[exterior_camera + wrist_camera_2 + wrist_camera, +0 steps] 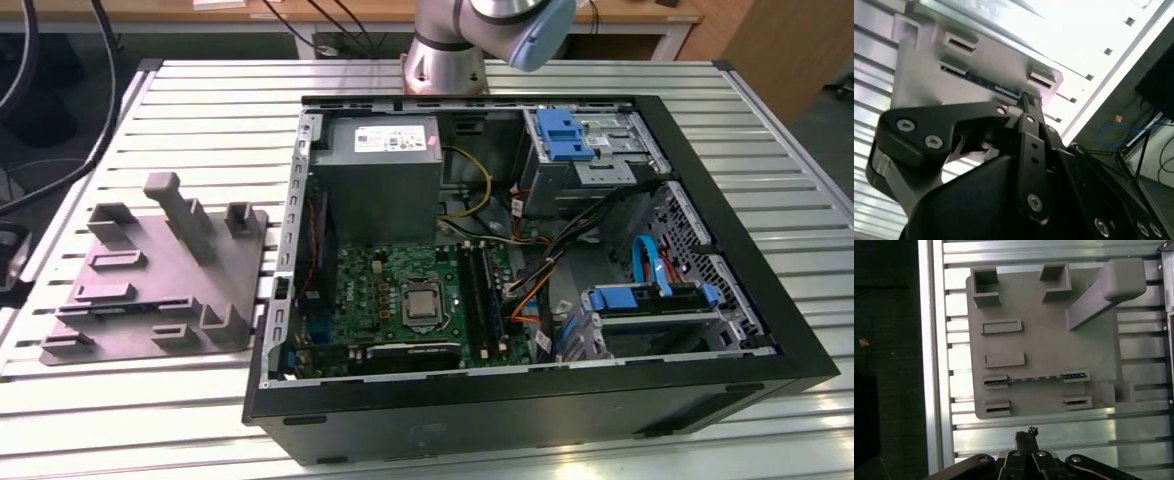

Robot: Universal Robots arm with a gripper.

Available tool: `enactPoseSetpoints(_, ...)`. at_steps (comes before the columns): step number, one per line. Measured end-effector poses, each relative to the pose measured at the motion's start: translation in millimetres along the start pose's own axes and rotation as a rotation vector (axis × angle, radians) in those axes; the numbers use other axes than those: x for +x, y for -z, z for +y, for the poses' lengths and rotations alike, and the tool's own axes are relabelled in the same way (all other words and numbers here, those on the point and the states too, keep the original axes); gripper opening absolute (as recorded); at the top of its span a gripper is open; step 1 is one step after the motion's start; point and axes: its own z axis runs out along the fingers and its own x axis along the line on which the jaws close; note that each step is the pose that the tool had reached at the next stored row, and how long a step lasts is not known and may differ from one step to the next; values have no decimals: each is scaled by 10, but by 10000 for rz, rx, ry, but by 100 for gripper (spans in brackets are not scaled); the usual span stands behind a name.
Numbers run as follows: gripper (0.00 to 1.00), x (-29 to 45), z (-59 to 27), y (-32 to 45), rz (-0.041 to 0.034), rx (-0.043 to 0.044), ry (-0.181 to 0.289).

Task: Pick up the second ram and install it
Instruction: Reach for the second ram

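at the exterior view's left, the second ram [118, 308] is held on edge in the grey fixture plate [154, 285] on the bench [200, 130], right beside the open computer case [534, 410]. in the first wrist view the end effector [1026, 435] hangs near the plate, fingers together on nothing. the second ram is judged light, stiff and fragile; its flat faces are best pinched mid-length.

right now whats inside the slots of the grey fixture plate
One ram stands on edge in one pair of slots of the plate. The other slots look empty. The ram's ends and lower edge are hidden inside its slots.
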Motion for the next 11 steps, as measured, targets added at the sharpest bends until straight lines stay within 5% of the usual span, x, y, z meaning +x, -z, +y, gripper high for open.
enactPoseSetpoints(11,11,-286,105,-211,24,8,-1)
